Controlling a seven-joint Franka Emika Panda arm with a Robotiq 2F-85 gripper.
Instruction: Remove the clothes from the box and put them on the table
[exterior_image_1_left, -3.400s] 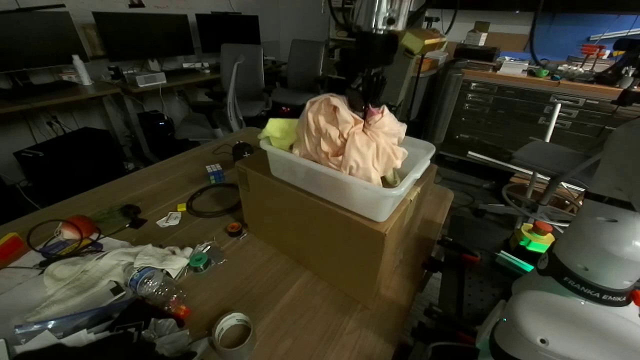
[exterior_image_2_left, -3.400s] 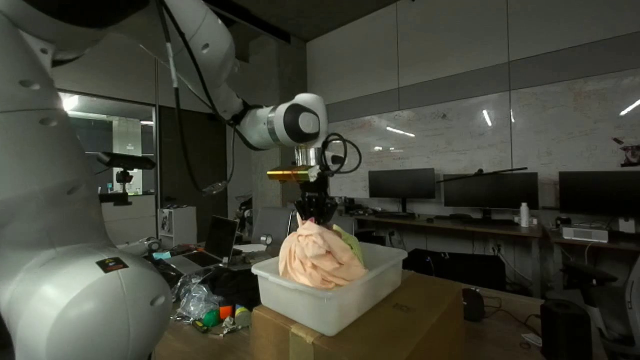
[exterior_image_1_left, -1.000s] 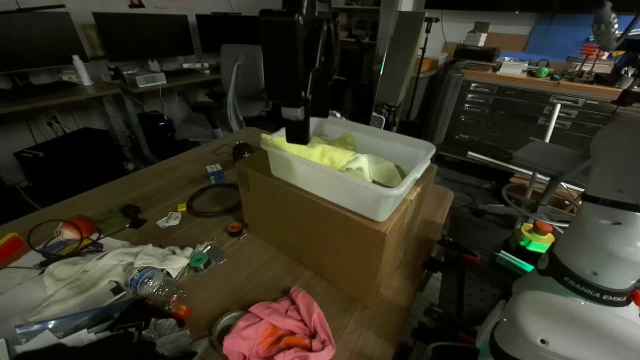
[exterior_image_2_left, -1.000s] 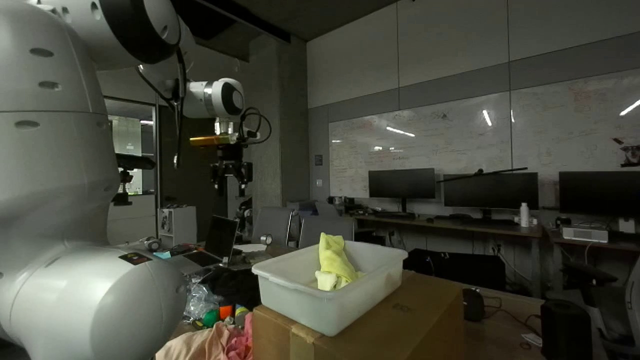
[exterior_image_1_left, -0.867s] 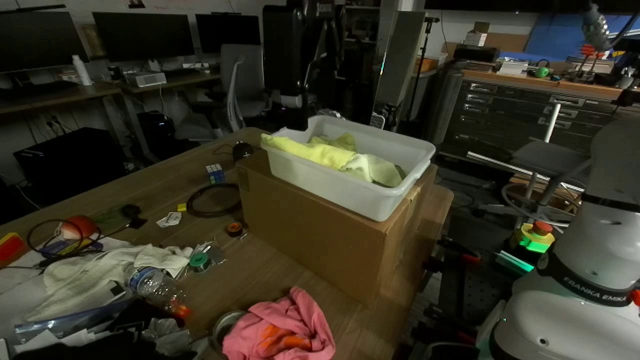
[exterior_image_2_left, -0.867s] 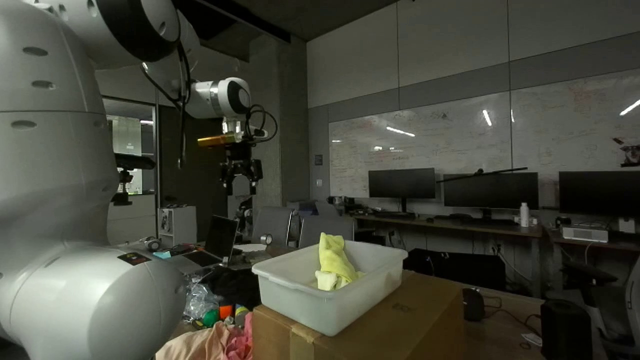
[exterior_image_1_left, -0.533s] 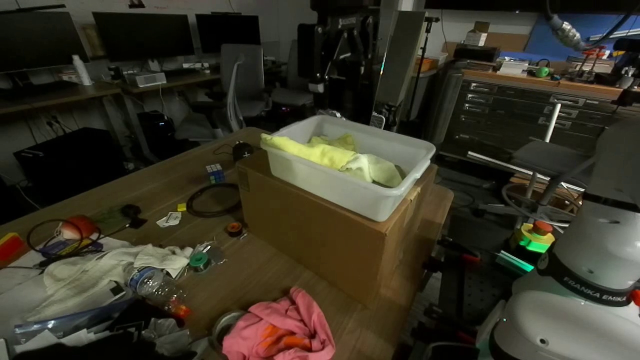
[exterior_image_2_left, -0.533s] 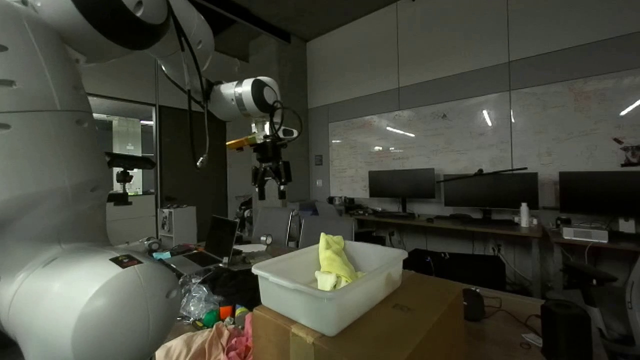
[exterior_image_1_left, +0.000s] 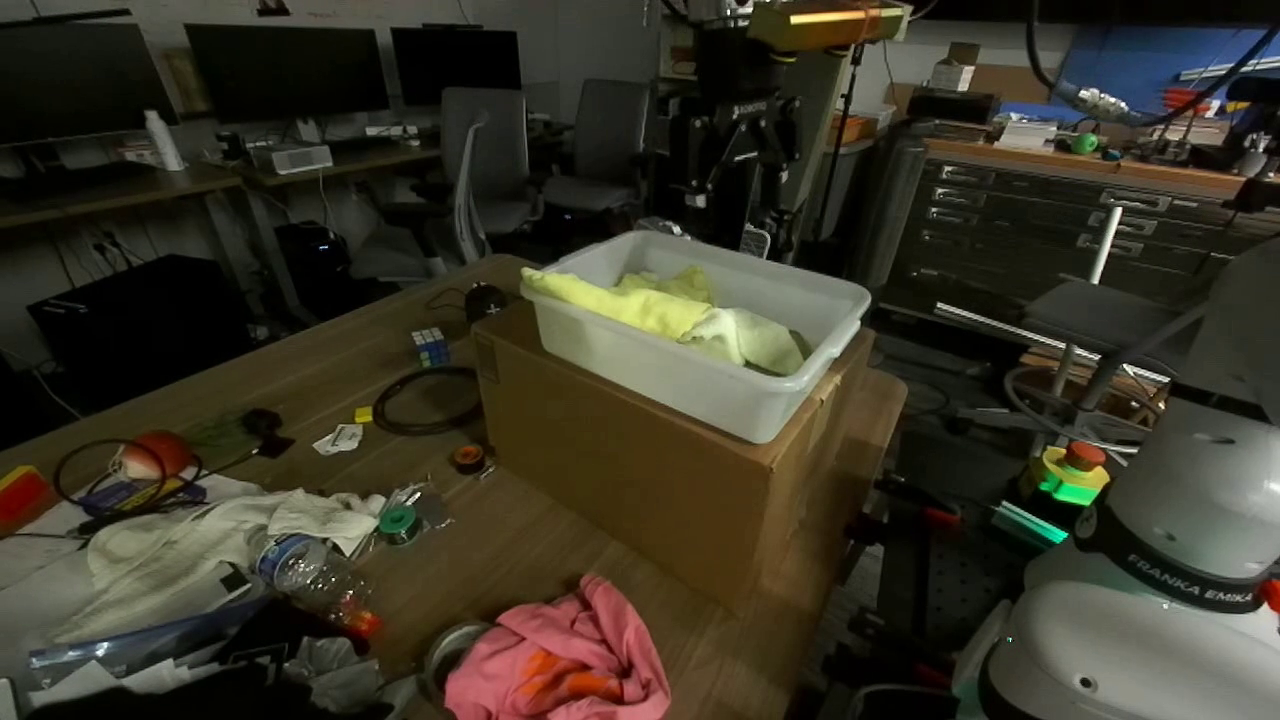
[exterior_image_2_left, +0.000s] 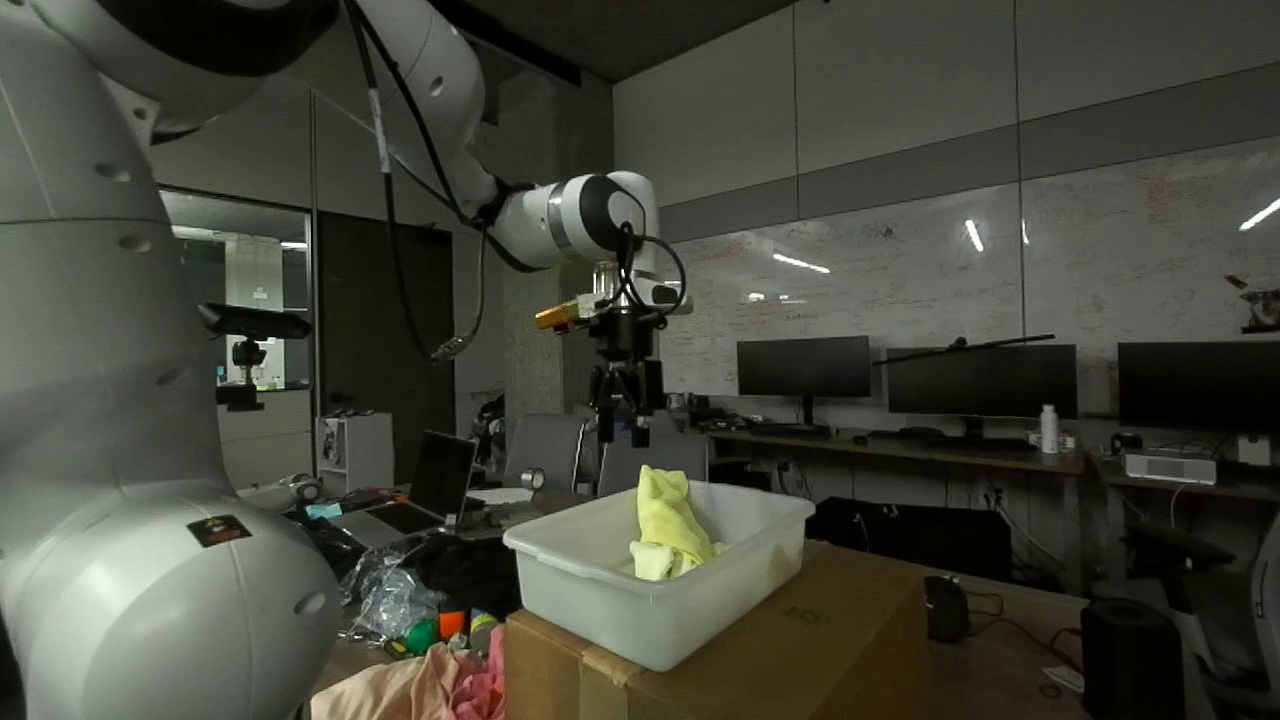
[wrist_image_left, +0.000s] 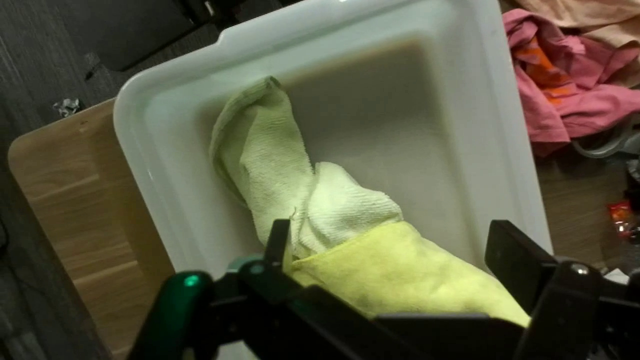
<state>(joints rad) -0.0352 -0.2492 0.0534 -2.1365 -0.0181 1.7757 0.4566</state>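
The white plastic box (exterior_image_1_left: 690, 400) holds a yellow cloth (exterior_image_1_left: 640, 305), one end draped on the rim, and a pale green-white cloth (wrist_image_left: 272, 165); both lie along one side. Above them hangs my gripper (exterior_image_2_left: 622, 432), a small gap over the yellow cloth's peak in that exterior view. In the wrist view the gripper (wrist_image_left: 392, 242) is open, with the yellow cloth showing below and between its fingers, not gripped. On the table (exterior_image_1_left: 560, 540) beside the cardboard lie a pink cloth with orange print (exterior_image_1_left: 560, 665) and a peach cloth (exterior_image_2_left: 390, 688).
A cardboard carton (exterior_image_1_left: 620, 480) raises the box above the table. Tape roll (exterior_image_1_left: 465, 665), bottle (exterior_image_1_left: 305, 570), white towel (exterior_image_1_left: 200, 550), cable coil (exterior_image_1_left: 425, 400) and puzzle cube (exterior_image_1_left: 430, 347) lie on the table. Chairs (exterior_image_1_left: 485, 160) and monitors (exterior_image_1_left: 285, 70) stand behind.
Earlier the gripper held the peach cloth in the box; peach and pink cloths now lie on the table. Over the last second the open gripper has swung back and down over the box.
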